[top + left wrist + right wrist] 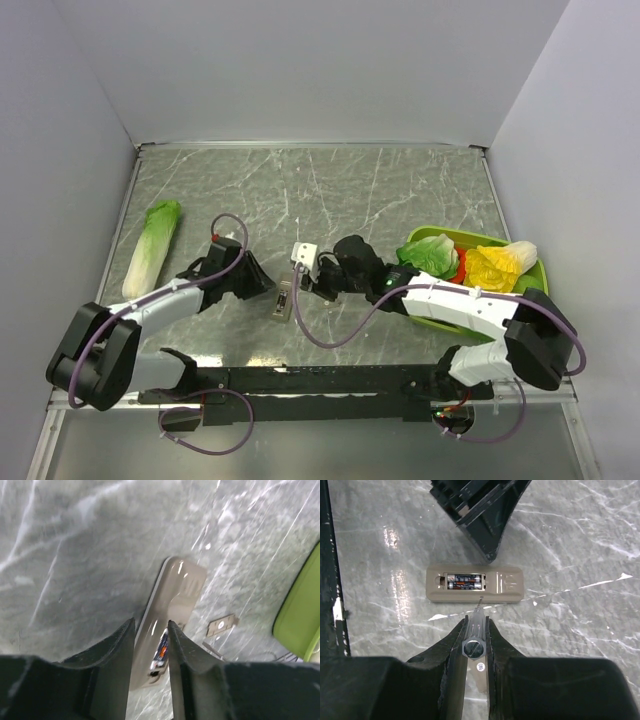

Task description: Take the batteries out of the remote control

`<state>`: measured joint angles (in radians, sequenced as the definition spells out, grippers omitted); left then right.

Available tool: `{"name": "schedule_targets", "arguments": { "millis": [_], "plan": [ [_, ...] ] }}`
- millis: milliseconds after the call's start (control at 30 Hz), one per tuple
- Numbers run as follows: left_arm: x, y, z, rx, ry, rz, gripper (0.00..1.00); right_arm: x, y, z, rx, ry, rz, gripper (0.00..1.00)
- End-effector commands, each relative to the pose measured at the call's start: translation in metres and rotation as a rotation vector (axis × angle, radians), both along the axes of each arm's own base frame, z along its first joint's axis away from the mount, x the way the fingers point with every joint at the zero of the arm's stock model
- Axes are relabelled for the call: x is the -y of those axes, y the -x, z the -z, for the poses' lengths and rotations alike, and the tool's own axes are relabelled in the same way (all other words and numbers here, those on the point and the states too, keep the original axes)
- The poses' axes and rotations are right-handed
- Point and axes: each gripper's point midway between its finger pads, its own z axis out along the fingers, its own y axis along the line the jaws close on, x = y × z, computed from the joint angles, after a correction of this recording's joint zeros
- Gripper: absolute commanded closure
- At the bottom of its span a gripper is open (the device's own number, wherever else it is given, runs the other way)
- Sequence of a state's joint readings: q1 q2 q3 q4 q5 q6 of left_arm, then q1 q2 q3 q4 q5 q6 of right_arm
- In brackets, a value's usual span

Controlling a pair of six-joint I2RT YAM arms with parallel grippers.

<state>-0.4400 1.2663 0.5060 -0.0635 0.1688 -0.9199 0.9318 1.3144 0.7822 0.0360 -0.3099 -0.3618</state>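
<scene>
Remote control [475, 584]: slim grey-tan bar, lay back-up on the marble table [570, 540] between both grippers.
Batteries [464, 581]: two slim dark cells, side by side in its open recess.
Left gripper [150, 625]: fingers apart, empty, beside the remote.
Right gripper [476, 621]: clamped on a thin pointed tool [476, 630].

**No legible text in any view**

No word, brand, number or sign can be read in any of the three views. Dark and orange-red print is seen on the wrappers of the batteries [465, 581] lying in the open compartment of the remote control [475, 584], but it is too small to be made out. Faint raised marks are moulded into the remote's grey-tan back beside the compartment; their form cannot be told. A small round white sticker [480, 667] is fixed to the small grey-tan cover lying on the table; its tiny dark marks are unreadable.
</scene>
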Motion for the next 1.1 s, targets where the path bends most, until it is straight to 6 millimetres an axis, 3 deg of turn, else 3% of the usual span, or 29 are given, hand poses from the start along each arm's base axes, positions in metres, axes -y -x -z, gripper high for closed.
{"name": "schedule_targets", "arguments": {
  "millis": [0,233,433,1067],
  "plan": [
    [0.004,0.007,-0.004,0.017,0.042,0.02,0.65,-0.017,-0.001,-0.02,-0.017,-0.033,0.031,1.0],
    [-0.003,0.014,0.012,-0.016,0.004,0.01,0.73,-0.033,0.004,-0.015,-0.052,-0.001,0.011,1.0],
    [0.009,0.017,0.014,-0.019,0.07,0.055,0.73,-0.041,0.008,-0.005,-0.072,0.035,0.003,1.0],
    [0.009,0.019,0.016,-0.023,0.074,0.058,0.72,-0.041,0.008,0.013,-0.056,0.084,0.018,1.0]
  ]
}}
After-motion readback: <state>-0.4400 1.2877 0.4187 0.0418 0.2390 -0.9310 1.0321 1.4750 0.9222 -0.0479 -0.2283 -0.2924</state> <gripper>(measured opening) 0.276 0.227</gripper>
